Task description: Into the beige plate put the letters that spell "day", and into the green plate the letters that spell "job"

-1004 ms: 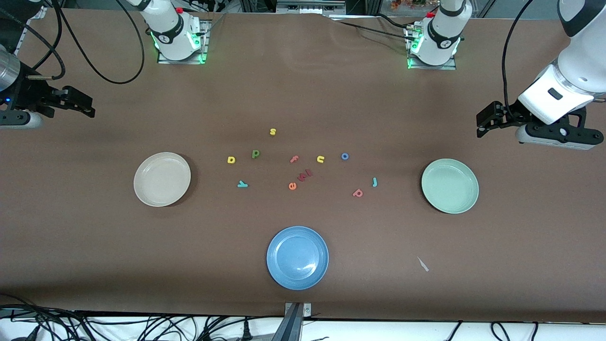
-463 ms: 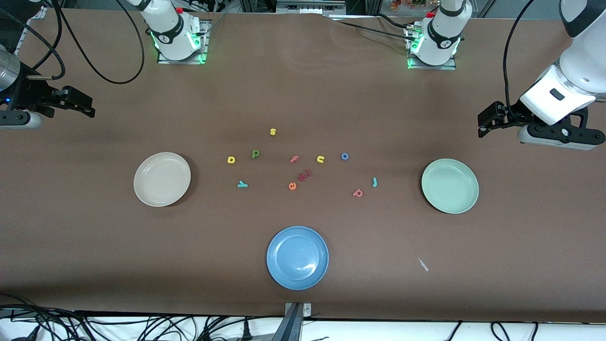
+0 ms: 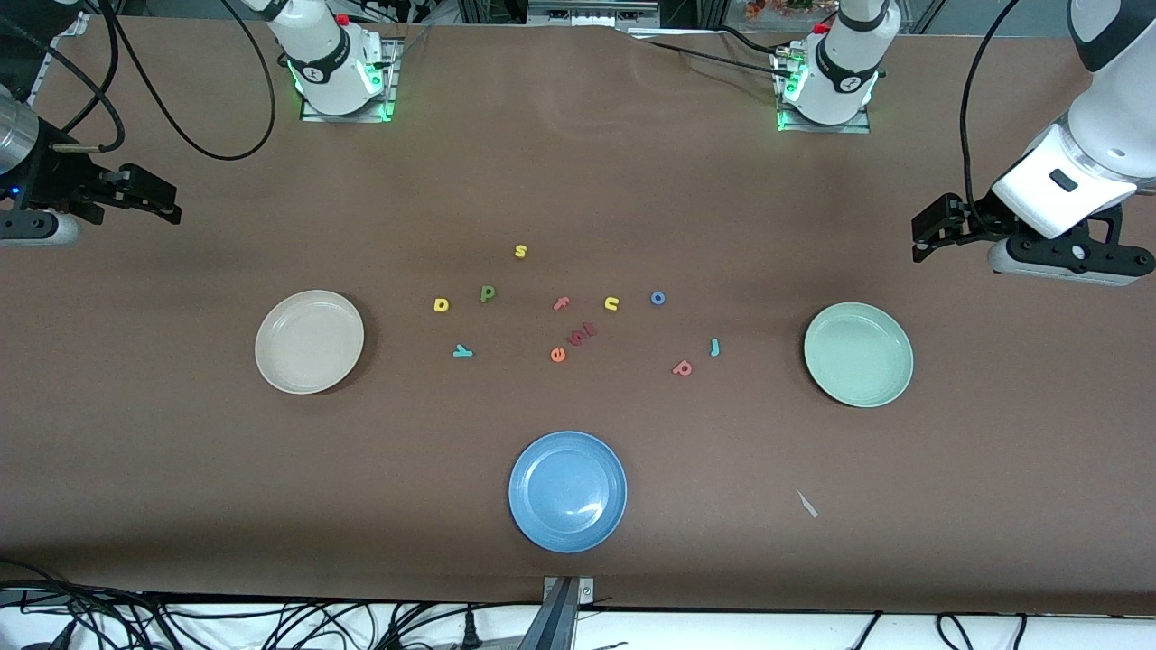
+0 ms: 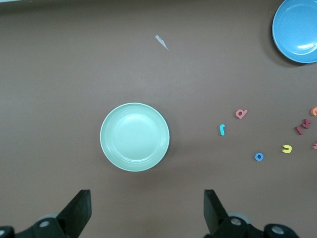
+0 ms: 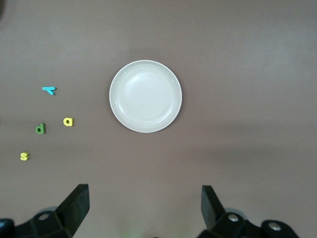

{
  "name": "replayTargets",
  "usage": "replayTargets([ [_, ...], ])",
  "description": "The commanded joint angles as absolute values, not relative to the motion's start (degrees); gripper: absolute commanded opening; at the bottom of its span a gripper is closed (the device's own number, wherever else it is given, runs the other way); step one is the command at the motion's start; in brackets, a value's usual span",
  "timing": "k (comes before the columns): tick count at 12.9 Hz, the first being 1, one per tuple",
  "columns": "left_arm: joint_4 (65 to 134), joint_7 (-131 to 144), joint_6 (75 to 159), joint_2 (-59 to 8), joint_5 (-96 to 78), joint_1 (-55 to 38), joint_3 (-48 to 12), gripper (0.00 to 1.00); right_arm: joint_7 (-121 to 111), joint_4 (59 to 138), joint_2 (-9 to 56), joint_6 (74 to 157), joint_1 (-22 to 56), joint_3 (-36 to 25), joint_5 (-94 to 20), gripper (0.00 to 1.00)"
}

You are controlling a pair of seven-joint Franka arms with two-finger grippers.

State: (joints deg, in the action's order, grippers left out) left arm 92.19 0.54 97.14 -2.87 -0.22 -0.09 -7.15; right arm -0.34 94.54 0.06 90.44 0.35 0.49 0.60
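The beige plate [image 3: 309, 341] lies toward the right arm's end and the green plate [image 3: 858, 354] toward the left arm's end. Between them lie the yellow a [image 3: 441, 305], the dark green letter [image 3: 488, 292] and the teal y [image 3: 462, 351], then the blue o [image 3: 657, 298], teal j [image 3: 714, 347] and pinkish-red b [image 3: 683, 367]. My left gripper [image 4: 146, 198] hangs open and empty in the air beside the green plate [image 4: 134, 137]. My right gripper [image 5: 143, 193] hangs open and empty beside the beige plate [image 5: 145, 96].
A blue plate [image 3: 567, 490] sits nearest the front camera at mid-table. Other letters lie in the middle: yellow s [image 3: 520, 251], pink f [image 3: 561, 303], yellow u [image 3: 611, 303], orange e [image 3: 558, 355] and dark red pieces [image 3: 582, 334]. A small white scrap [image 3: 806, 504] lies near the front edge.
The left arm has stayed still near its end of the table. The right arm, plates and letters have not moved.
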Motion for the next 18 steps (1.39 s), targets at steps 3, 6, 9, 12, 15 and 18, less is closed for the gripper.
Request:
replayTargets([
  [3, 91.05, -0.09, 96.15, -3.34, 0.18, 0.00, -7.12, 1.00, -0.35, 93.69, 0.18, 89.30, 0.44, 0.44, 0.44, 1.00],
  [6, 90.97, -0.09, 96.15, -3.34, 0.18, -0.09, -7.21, 1.00, -0.26, 93.69, 0.44, 89.30, 0.53, 0.44, 0.44, 1.00],
  [9, 90.97, -0.09, 96.15, -3.34, 0.18, -0.09, -7.21, 1.00, -0.79, 93.52, 5.24, 89.12, 1.84, 0.44, 0.87, 1.00],
  [12, 90.97, -0.09, 96.15, -3.34, 0.18, -0.09, -7.12, 1.00, -0.61, 92.81, 5.71, 88.15, 2.37, 0.44, 1.05, 1.00],
  [15, 90.97, -0.09, 96.15, -3.34, 0.18, 0.00, -7.21, 1.00, -0.62, 92.81, 6.06, 88.15, 2.55, 0.44, 0.88, 1.00],
  [18, 91.05, -0.09, 96.15, -3.34, 0.18, 0.00, -7.21, 1.00, -1.05, 92.81, 7.81, 88.07, 3.08, 0.44, 0.36, 1.00],
])
